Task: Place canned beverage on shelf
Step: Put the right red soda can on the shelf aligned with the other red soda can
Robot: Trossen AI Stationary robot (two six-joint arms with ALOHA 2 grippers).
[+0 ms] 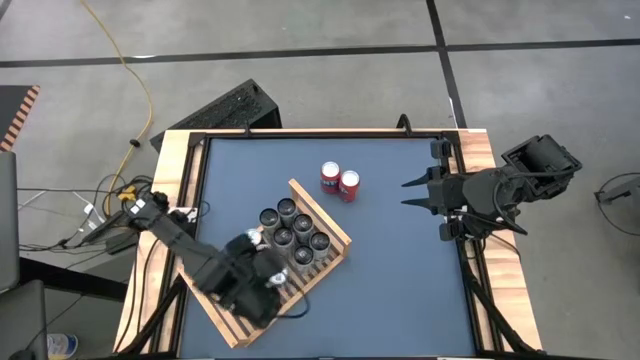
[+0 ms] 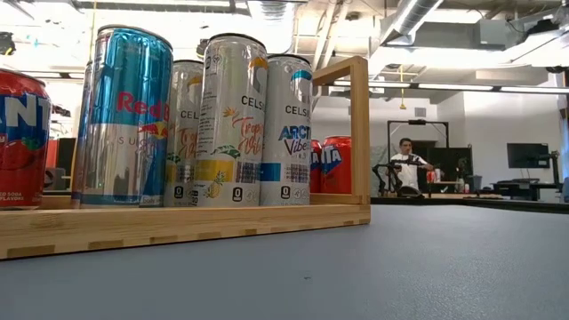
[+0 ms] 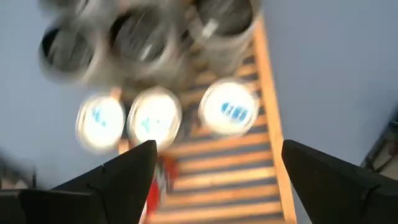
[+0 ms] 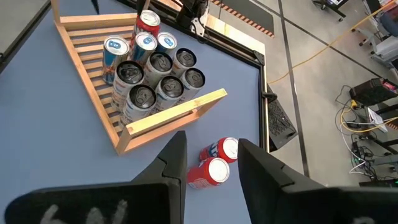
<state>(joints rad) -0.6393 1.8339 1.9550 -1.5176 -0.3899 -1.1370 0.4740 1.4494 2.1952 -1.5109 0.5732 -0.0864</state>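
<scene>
High view: your left gripper (image 1: pixel 262 283) is hovering over the near end of the shelf (image 1: pixel 325 216), which is lying askew on the blue table (image 1: pixel 400 280); the dark-topped cans (image 1: pixel 295 232) are clustering at its far end. Your right gripper (image 1: pixel 410 194) is waiting at the table's right edge, beside two red cans (image 1: pixel 340 181) standing off the shelf.

Low view: the cans (image 2: pixel 204 120) are standing upright inside the raised frame (image 2: pixel 357 129); open table is lying to the right.

Left wrist view: the fingers (image 3: pixel 127 174) are standing wide apart, holding nothing, above bare slats (image 3: pixel 224 180).

Right wrist view: the fingers (image 4: pixel 174 168) are sitting partly open and empty, pointing towards the red cans.
</scene>
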